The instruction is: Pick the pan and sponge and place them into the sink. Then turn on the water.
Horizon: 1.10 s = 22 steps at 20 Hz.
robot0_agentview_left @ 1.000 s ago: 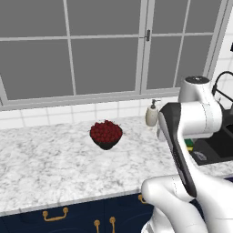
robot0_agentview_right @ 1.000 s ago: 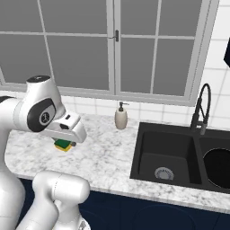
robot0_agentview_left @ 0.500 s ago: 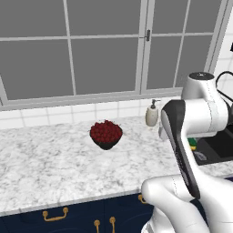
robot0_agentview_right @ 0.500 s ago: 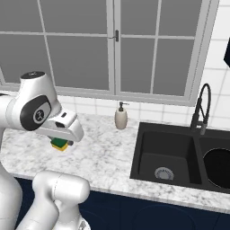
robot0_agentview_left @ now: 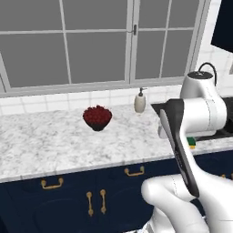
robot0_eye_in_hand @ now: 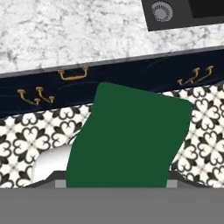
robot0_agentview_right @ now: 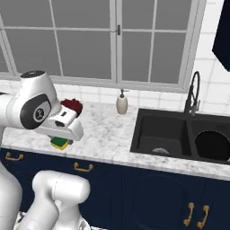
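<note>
My gripper [robot0_agentview_right: 60,137] is shut on the sponge [robot0_agentview_right: 58,143], a green block with a yellow underside, held at the counter's front edge. The sponge [robot0_eye_in_hand: 131,135] is large in the hand view, with cabinet fronts and floor behind it. From the left base view a corner of the sponge [robot0_agentview_left: 192,143] peeks from under my arm. The black double-basin sink [robot0_agentview_right: 161,133] lies to the right, and its drain [robot0_eye_in_hand: 162,11] is in sight at the top of the hand view. The black pan [robot0_agentview_right: 212,146] rests in the right basin. The dark arched tap [robot0_agentview_right: 193,92] stands behind the sink.
A small dark bowl of red fruit [robot0_agentview_left: 97,117] and a soap dispenser [robot0_agentview_left: 140,101] stand on the marble counter [robot0_agentview_left: 45,141] near the window. Navy cabinets with brass handles [robot0_eye_in_hand: 72,74] run below the counter. Patterned floor tiles [robot0_eye_in_hand: 26,135] lie under the hand.
The whole picture has shifted: the base has backed away from the counter, so more cabinet front shows. The sponge stays in the shut gripper.
</note>
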Tool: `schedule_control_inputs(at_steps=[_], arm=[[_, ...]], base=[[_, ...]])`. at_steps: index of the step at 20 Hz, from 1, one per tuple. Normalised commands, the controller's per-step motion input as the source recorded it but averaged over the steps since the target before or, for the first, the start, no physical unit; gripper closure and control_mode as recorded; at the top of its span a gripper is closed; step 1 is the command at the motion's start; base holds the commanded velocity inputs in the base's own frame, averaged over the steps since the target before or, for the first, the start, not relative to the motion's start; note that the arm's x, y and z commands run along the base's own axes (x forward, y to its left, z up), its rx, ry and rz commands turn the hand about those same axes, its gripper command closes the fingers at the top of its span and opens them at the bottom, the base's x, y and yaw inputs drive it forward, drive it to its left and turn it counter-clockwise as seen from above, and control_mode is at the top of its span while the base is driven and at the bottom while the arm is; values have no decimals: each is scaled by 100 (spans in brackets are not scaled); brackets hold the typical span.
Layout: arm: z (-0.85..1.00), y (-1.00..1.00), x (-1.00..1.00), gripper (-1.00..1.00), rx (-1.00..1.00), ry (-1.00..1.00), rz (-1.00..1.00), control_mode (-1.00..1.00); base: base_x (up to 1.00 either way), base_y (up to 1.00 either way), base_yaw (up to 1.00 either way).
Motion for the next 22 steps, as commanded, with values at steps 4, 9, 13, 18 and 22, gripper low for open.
schedule_control_inputs(at_steps=[4, 9, 13, 18, 22], arm=[[0, 0, 0, 100, 0, 0, 0, 100], [0, 0, 0, 100, 0, 0, 0, 100], [0, 0, 0, 100, 0, 0, 0, 100], [0, 0, 0, 100, 0, 0, 0, 100], [0, 0, 0, 100, 0, 0, 0, 100]], base=[[-33, -70, 0], [0, -100, 0], [0, -100, 0], [0, -100, 0], [1, -100, 0]])
